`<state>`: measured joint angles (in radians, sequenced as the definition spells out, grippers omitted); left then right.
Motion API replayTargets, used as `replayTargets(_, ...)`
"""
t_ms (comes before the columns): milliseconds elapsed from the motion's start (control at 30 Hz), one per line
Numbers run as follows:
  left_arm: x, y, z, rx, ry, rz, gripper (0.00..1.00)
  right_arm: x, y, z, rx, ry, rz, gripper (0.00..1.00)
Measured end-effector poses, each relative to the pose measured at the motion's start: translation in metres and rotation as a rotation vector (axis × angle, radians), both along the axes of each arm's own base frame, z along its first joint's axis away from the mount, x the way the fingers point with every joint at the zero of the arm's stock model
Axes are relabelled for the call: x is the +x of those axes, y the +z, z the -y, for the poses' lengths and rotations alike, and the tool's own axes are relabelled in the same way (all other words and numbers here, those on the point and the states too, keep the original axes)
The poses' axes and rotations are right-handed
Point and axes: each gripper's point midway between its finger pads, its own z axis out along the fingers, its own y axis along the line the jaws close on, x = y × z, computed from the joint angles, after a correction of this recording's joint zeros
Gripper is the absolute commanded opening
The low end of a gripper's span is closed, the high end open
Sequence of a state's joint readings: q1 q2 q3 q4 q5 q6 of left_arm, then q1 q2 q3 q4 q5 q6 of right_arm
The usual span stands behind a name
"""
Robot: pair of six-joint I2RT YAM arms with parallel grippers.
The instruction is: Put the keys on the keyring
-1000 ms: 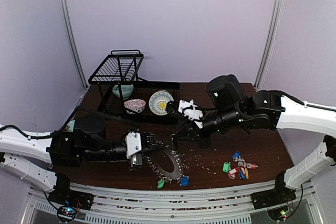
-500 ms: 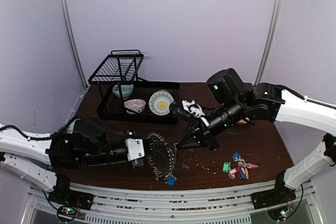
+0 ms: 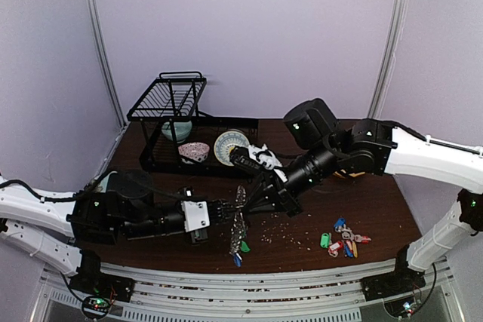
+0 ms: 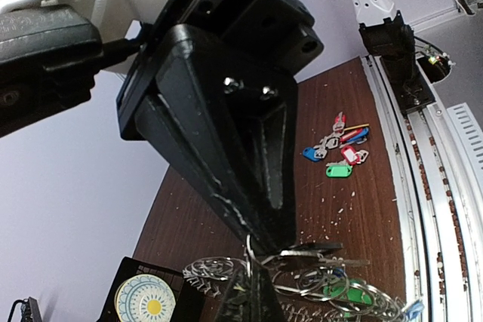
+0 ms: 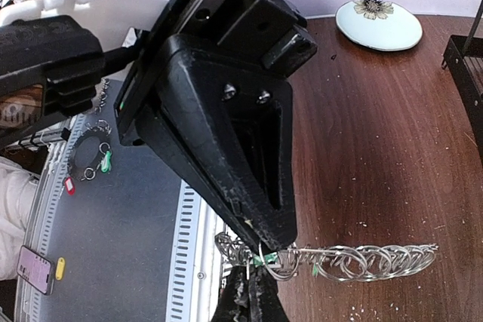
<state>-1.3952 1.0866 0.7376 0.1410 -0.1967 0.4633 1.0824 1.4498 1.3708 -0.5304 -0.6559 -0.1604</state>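
The keyring (image 3: 238, 237) stands on edge above the table, with blue and green tags hanging at its bottom. My left gripper (image 3: 231, 213) is shut on its rim. From the right, my right gripper (image 3: 246, 199) comes down to the ring's top, shut, tip to tip with the left one. In the left wrist view the left gripper (image 4: 253, 283) pinches a thin wire loop of the keyring (image 4: 343, 292), and a flat silver key (image 4: 321, 249) juts out under the right gripper (image 4: 263, 240). The right wrist view has the right gripper (image 5: 247, 283) nipping a small ring beside the edge-on keyring (image 5: 370, 262).
A bunch of keys with coloured tags (image 3: 343, 240) lies on the brown table at the right. A black dish rack (image 3: 172, 103) at the back left holds a bowl (image 3: 177, 130) and a yellow-patterned plate (image 3: 228, 145). Crumbs are scattered over the tabletop (image 3: 290, 235).
The left gripper has turned the keyring from facing the top camera to edge-on to it. The right gripper has swung left and down until its tip meets the ring's top.
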Motion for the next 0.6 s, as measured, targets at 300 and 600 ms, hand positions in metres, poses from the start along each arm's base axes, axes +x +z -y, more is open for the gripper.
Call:
replayTargets(300,0.002,0.000,-0.001,0.007,0.009,0.020,0.00,0.008,-0.003,0.000,-0.020,-0.053,-0.003,0.00)
replayTargets(600,0.003,0.000,-0.001,0.015,0.012,0.041,0.00,0.013,-0.003,0.002,-0.025,-0.087,-0.029,0.00)
